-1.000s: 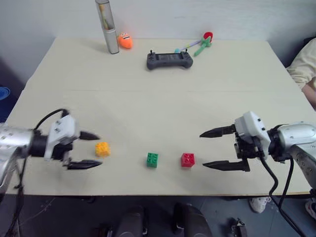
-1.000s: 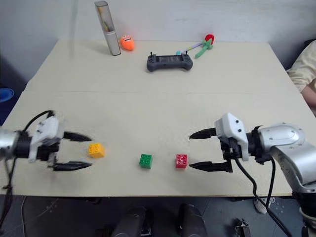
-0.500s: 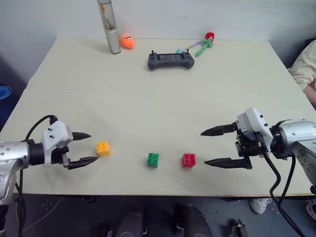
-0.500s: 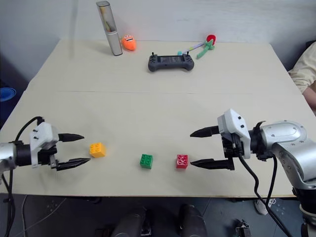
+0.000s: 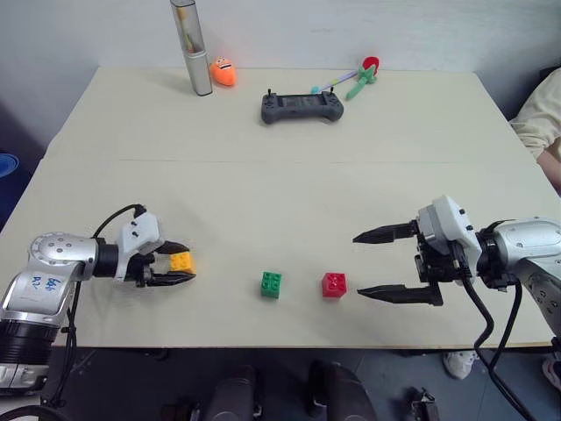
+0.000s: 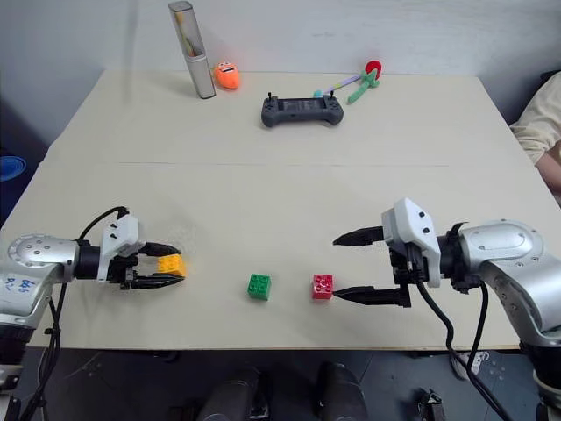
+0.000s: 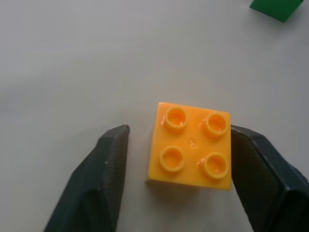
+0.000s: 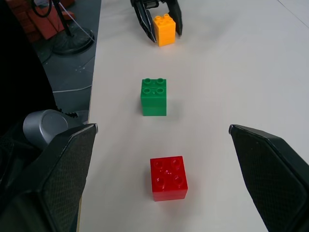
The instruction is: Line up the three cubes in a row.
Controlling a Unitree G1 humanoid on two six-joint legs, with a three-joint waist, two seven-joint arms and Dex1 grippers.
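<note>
Three cubes sit near the table's front edge. The yellow-orange cube (image 5: 181,261) is at the left, the green cube (image 5: 271,283) in the middle and the red cube (image 5: 333,284) to its right. My left gripper (image 5: 188,263) has its fingers on either side of the yellow-orange cube (image 7: 190,145). In the left wrist view one finger (image 7: 260,164) touches it and the other (image 7: 104,164) stands a small gap away. My right gripper (image 5: 358,266) is wide open just right of the red cube (image 8: 168,178), holding nothing.
At the back of the table (image 5: 263,193) lie a grey game controller (image 5: 301,107), a round orange toy (image 5: 222,72), an upright silver tube (image 5: 191,48) and a flower-shaped toy (image 5: 361,77). A person's sleeve (image 5: 539,114) shows at the right edge.
My left gripper has moved right and forward to the yellow-orange cube, and its fingers have narrowed around it. The right gripper and the cubes have stayed put.
</note>
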